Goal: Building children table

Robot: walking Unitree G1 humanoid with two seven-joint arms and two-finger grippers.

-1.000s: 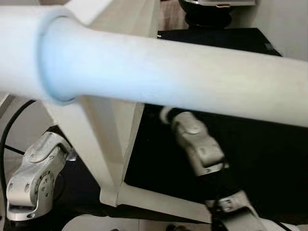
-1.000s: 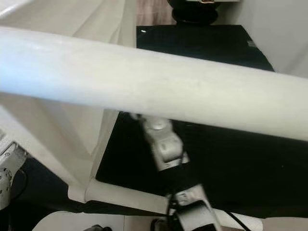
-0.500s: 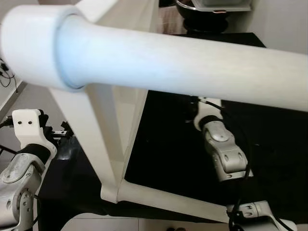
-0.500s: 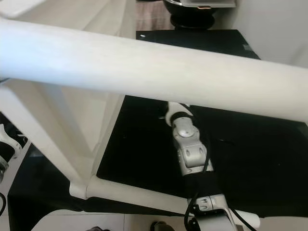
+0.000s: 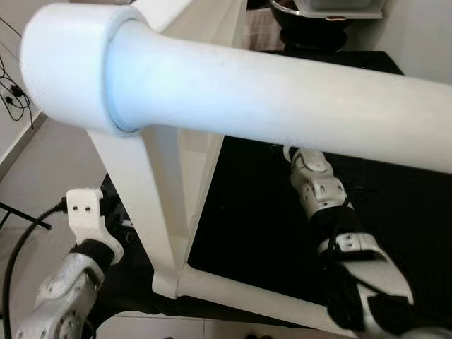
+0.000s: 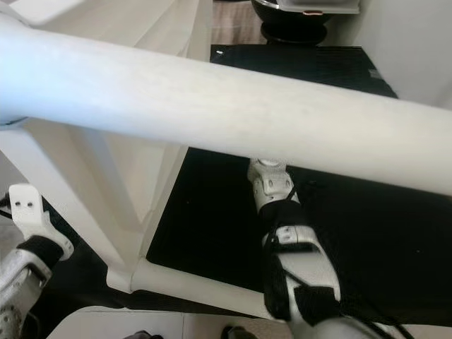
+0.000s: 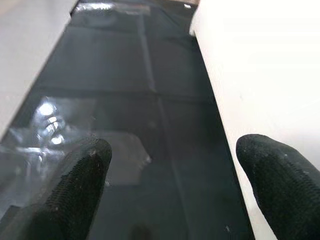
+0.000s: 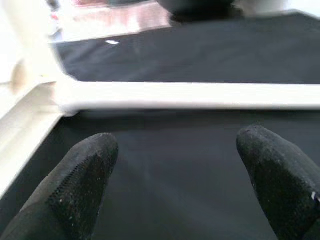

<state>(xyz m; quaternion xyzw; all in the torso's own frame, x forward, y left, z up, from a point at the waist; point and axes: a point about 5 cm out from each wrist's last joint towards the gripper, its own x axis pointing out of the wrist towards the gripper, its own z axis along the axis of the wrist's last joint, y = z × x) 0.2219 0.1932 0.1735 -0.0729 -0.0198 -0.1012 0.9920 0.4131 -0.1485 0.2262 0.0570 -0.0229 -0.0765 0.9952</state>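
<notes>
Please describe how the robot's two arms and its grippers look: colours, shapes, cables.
Both arms are silver, jointed metal segments. The left arm ends in a white block with two small holes, and a black cable runs beside it. The right arm has black bands and black cables. Each gripper's fingers are black, rounded and finely textured.

Both arms reach forward, left end effector [image 7: 172, 185] and right end effector [image 8: 175, 180] spread wide, empty.

A black mat [image 6: 395, 233] covers a table above pale floor [image 5: 42, 169] (white wall [image 6: 417, 42] behind).
</notes>
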